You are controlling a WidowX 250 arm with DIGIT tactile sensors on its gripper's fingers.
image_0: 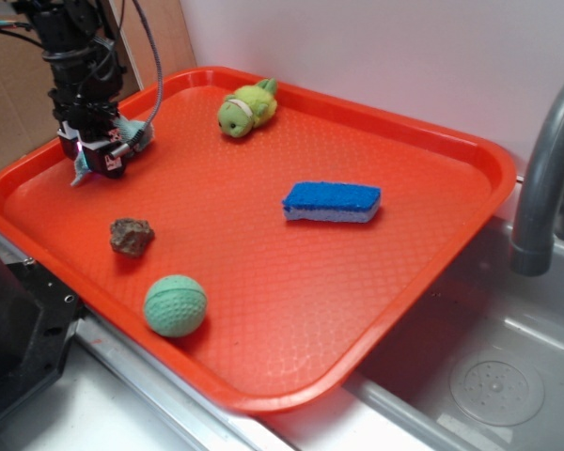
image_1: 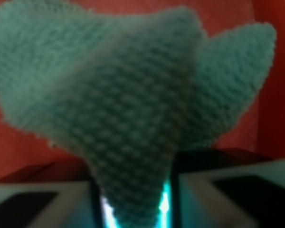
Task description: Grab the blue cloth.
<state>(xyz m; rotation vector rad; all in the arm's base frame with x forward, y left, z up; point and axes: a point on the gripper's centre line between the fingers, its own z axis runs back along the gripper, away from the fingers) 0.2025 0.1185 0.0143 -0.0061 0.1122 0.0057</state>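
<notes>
Blue cloth [image_1: 133,123] between closing fingers [image_1: 33,199], bunched above red tray [image_0: 263,282]; best clamped firmly, raised straight and slow, avoiding slippage.

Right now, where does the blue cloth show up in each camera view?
Exterior: the blue cloth is at far left, bunched in the claw over the tray's back left corner.
Wrist: the blue cloth fills most of the picture, between the closing fingers at the bottom centre.
Shared landmark: the orange tray behind the cloth.
</notes>
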